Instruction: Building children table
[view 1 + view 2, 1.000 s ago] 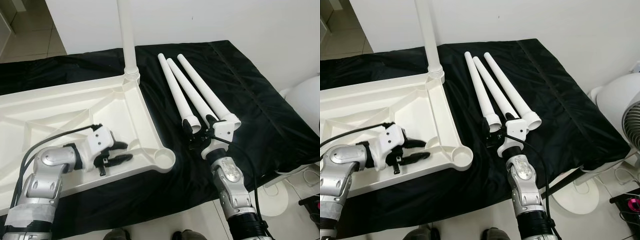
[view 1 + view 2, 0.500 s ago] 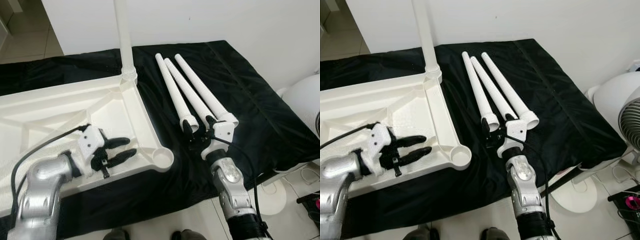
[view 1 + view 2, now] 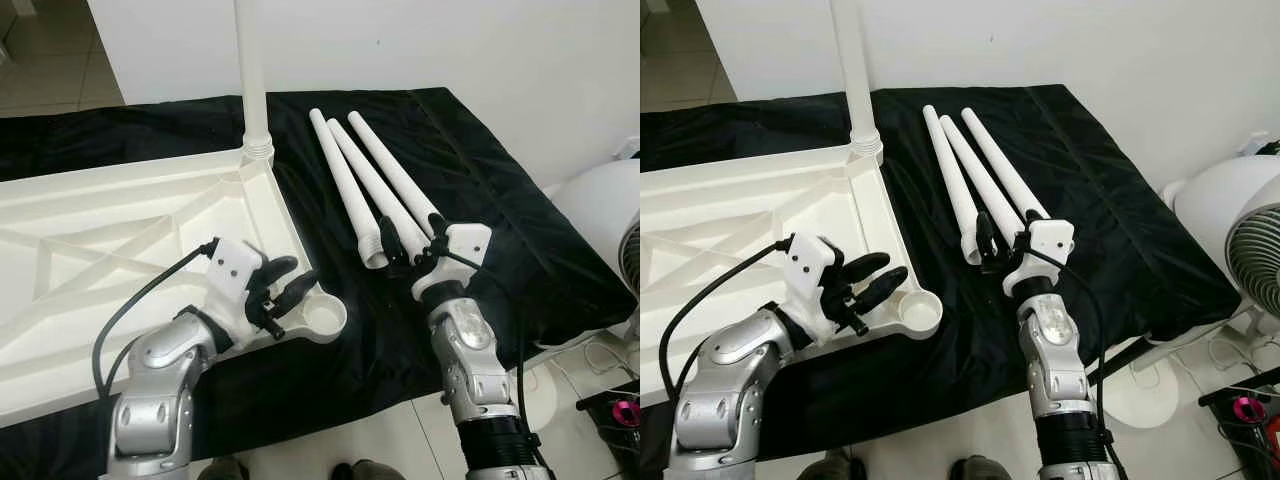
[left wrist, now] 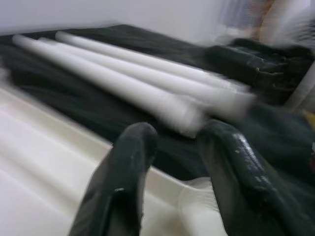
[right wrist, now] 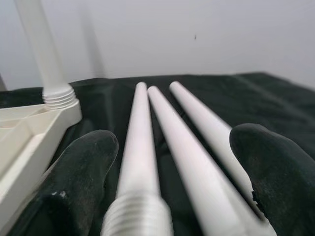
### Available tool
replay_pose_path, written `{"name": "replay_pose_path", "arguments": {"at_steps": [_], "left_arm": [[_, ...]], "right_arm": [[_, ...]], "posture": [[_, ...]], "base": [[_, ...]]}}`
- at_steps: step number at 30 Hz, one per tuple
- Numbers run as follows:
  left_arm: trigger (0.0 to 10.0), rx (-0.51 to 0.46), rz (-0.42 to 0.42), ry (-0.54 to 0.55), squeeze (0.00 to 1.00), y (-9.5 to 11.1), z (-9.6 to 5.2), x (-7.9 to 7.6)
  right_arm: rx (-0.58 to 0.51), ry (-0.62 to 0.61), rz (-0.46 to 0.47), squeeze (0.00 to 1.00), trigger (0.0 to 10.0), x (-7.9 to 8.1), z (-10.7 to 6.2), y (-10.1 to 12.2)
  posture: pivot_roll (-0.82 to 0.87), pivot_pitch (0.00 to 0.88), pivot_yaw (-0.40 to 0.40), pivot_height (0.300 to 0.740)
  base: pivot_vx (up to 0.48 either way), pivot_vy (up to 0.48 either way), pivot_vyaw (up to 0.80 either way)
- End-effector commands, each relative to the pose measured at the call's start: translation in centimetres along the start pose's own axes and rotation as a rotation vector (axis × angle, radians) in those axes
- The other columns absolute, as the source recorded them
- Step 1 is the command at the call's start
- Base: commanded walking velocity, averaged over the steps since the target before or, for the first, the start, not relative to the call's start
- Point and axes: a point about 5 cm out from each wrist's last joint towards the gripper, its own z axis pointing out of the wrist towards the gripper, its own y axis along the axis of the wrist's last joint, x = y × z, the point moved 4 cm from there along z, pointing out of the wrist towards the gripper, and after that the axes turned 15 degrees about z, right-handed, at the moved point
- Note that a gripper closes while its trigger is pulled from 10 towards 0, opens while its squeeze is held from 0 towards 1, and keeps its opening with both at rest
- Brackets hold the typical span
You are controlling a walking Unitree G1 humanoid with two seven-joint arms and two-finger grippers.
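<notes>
The left gripper (image 3: 283, 285), open and empty, is swinging toward the socket (image 3: 324, 320) at the tabletop's (image 3: 120, 240) 4 o'clock corner; the right gripper (image 3: 998, 243), wide open, is straddling the legs (image 3: 975, 185), readying a pick.

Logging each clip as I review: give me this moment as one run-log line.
left tool: open, above empty corner socket of upturned white plastic tabletop | right tool: open, at three loose white legs | one leg fitted

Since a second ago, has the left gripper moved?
Yes. The left gripper has shifted along the tabletop toward its empty corner socket, and now its fingers hover at that socket.
</notes>
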Motion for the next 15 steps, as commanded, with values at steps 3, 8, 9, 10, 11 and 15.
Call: {"name": "replay_pose_path", "arguments": {"at_steps": [3,8,9,10,11,15], "left_arm": [[10.0,0.0,-0.044,0.145,0.0,0.1,1.5,0.8],[10.0,0.046,-0.016,0.321,0.0,-0.2,3.1,3.3],[10.0,0.046,-0.016,0.321,0.0,-0.2,3.1,3.3],[10.0,0.057,-0.009,0.33,0.0,-0.3,3.5,3.7],[10.0,0.057,-0.009,0.33,0.0,-0.3,3.5,3.7],[10.0,0.075,-0.001,0.325,0.0,-0.4,4.6,4.4]], "right_arm": [[-0.007,-0.039,-0.037,0.0,10.0,-1.0,0.3,0.5],[-0.026,-0.106,-0.074,0.0,10.0,-2.7,0.8,1.2],[-0.026,-0.106,-0.074,0.0,10.0,-2.7,0.8,1.2],[-0.025,-0.11,-0.082,0.0,10.0,-3.0,0.9,1.3],[-0.025,-0.11,-0.082,0.0,10.0,-3.0,0.9,1.3],[-0.003,-0.117,-0.092,0.0,10.0,-3.8,1.6,1.2]], "posture": [[-0.01,0.049,-0.056,0.74],[-0.03,0.047,-0.037,0.74],[-0.03,0.047,-0.037,0.74],[-0.04,0.046,-0.028,0.74],[-0.04,0.046,-0.028,0.74],[-0.04,0.05,-0.012,0.74]], "base": [[0.0,0.0,0.0],[0.0,0.0,0.0],[0.0,0.0,0.0],[0.0,0.0,0.0],[0.0,0.0,0.0],[0.0,0.0,0.0]]}}
